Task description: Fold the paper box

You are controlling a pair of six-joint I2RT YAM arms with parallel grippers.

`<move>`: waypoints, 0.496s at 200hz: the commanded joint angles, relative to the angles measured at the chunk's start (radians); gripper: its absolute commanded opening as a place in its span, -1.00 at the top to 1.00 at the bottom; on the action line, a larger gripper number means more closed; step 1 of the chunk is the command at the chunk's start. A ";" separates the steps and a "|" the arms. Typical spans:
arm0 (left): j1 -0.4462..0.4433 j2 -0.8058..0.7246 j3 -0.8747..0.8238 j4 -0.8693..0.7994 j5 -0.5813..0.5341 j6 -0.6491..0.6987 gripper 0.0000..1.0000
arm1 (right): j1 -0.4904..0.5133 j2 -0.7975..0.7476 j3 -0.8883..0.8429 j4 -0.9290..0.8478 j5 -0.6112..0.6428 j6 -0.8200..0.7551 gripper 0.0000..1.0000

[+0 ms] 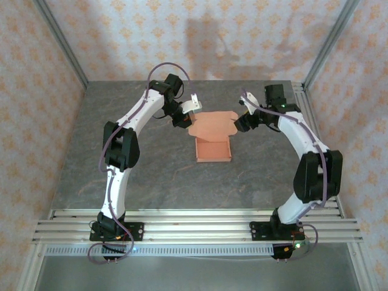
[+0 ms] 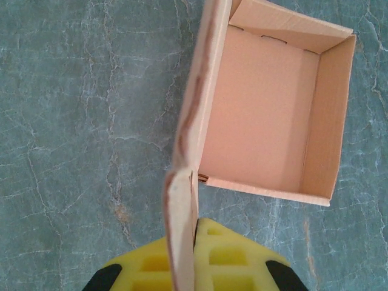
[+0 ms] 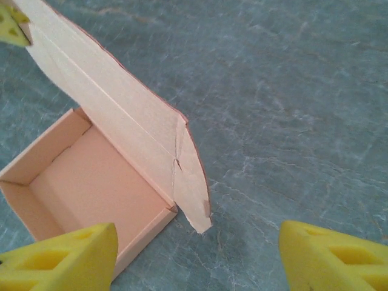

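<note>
- paper box: thin matte salmon card, shallow rectangular tray, lid raised, mid-table on veined grey table.
- left gripper: clenched on lid's end flap.
- right gripper: yellow fingers spread, grasping nothing.

The table is noted as a flat top, grey-green with pale marbled veining. Aluminium rails are fitted across its near edge, and a further rail is seen along the right edge. One item is recorded directly on the surface: the paper box, salmon-orange card, placed near the middle, slightly toward the far side. Its tray is seated flat on its base, open side up, with four walls erected. The lid is raised from the far wall. Whether its side flap touches the table cannot be told.
</note>
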 commanded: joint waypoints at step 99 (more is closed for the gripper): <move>0.005 -0.035 0.020 -0.060 0.024 0.031 1.00 | 0.017 0.241 0.283 -0.378 -0.100 -0.244 0.08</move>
